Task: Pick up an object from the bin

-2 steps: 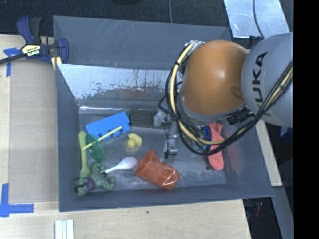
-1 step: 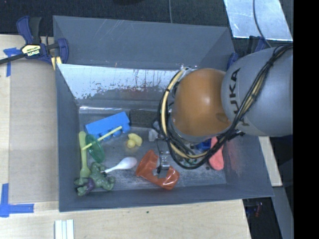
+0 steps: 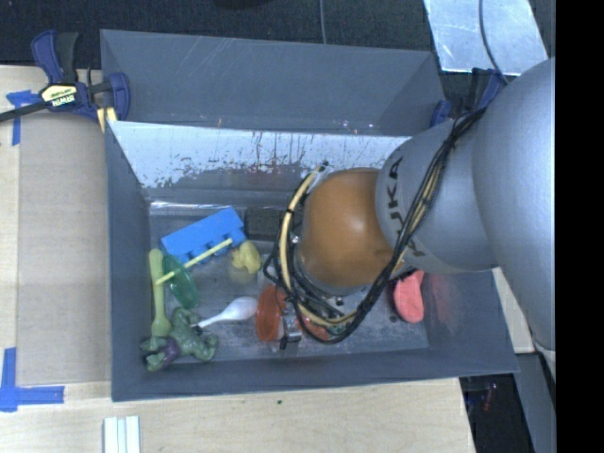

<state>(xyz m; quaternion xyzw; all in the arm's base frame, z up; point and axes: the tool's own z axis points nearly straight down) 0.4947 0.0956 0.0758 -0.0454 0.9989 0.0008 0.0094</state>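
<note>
Grey metal forms the bin [image 3: 127,281], and its small things lie on the floor. At the far left a pale green stick [image 3: 156,276] runs down to a dark green, knobbly toy [image 3: 179,344] whose shape is hard to make out. Beside them a blue block [image 3: 203,233] lies with a thin yellow rod [image 3: 206,255] across its front edge. Next come a white spoon [image 3: 232,311] and a small yellow lump [image 3: 246,258]. Behind that, a black thing [image 3: 263,222] is partly hidden by the arm. Near the front middle lies a red-brown thing [image 3: 267,313], with the hand [image 3: 289,335] just beside it. The arm's orange cover [image 3: 344,229] and cables hide most of the hand, so I cannot tell whether it is apart or together. At the right lies a pink lump [image 3: 409,298].
</note>
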